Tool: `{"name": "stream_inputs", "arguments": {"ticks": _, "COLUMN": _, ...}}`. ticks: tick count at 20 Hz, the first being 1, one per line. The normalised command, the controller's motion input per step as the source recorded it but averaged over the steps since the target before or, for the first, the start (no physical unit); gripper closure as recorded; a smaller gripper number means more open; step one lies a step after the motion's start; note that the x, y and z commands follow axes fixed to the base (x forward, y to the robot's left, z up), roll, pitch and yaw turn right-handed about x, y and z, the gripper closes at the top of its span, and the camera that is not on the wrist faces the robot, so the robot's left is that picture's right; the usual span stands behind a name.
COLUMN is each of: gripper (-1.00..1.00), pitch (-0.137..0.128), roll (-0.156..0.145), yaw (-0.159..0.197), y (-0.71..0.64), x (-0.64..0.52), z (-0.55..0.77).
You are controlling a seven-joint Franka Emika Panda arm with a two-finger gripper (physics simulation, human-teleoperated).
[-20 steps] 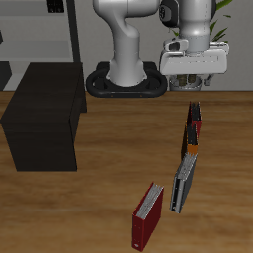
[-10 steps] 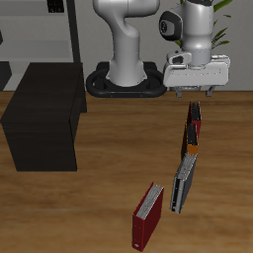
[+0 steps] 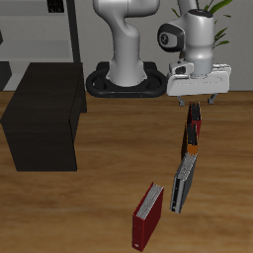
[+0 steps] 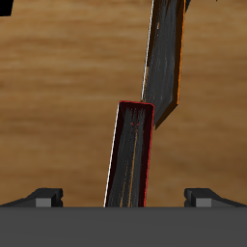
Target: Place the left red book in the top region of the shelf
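The pincer [image 3: 199, 101] hangs directly above the thin crimson-red hardcover book [image 3: 195, 117], which stands on edge on the wooden table [image 3: 99, 203] at the far end of a row of books. In the wrist view its two fingertips [image 4: 44, 196] sit wide apart, one on either side of the red book's dark top edge [image 4: 130, 154], and they hold nothing.

The main risk is the neighbour. An orange-and-black book [image 3: 189, 140] stands just beside the red one on the near side, so close that I cannot tell whether they touch, and it runs at a slight angle to it in the wrist view [image 4: 166, 58]. A descent a little too far toward the table's front could clip or catch it too, or knock it down onto the grey book [image 3: 182, 184] farther forward.

The red book is thin and upright, so an off-centre close could tip it or let it swing in the grip.

The low matte black cabinet [image 3: 44, 117] stands well apart across the table; a poor hold could slip during the carry to its top.
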Motion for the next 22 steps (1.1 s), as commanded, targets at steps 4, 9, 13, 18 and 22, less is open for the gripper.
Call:
{"name": "stream_inputs", "arguments": {"ticks": 4, "gripper": -1.0, "pitch": -0.017, "roll": -0.014, "yaw": 0.019, "y": -0.05, "x": 0.03, "z": -0.15}}
{"name": "stream_inputs", "arguments": {"ticks": 9, "gripper": -1.0, "pitch": 0.013, "roll": -0.014, "yaw": 0.015, "y": -0.05, "x": 0.07, "z": -0.19}}
{"name": "stream_inputs", "arguments": {"ticks": 13, "gripper": -1.0, "pitch": 0.022, "roll": 0.002, "yaw": 0.018, "y": -0.01, "x": 0.07, "z": -0.26}}
{"name": "stream_inputs", "arguments": {"ticks": 18, "gripper": -1.0, "pitch": 0.024, "roll": 0.025, "yaw": 0.031, "y": 0.09, "x": 0.02, "z": -0.25}}
{"name": "stream_inputs", "arguments": {"ticks": 22, "gripper": 1.0, "pitch": 0.032, "roll": 0.041, "yaw": 0.022, "y": 0.07, "x": -0.05, "z": -0.18}}
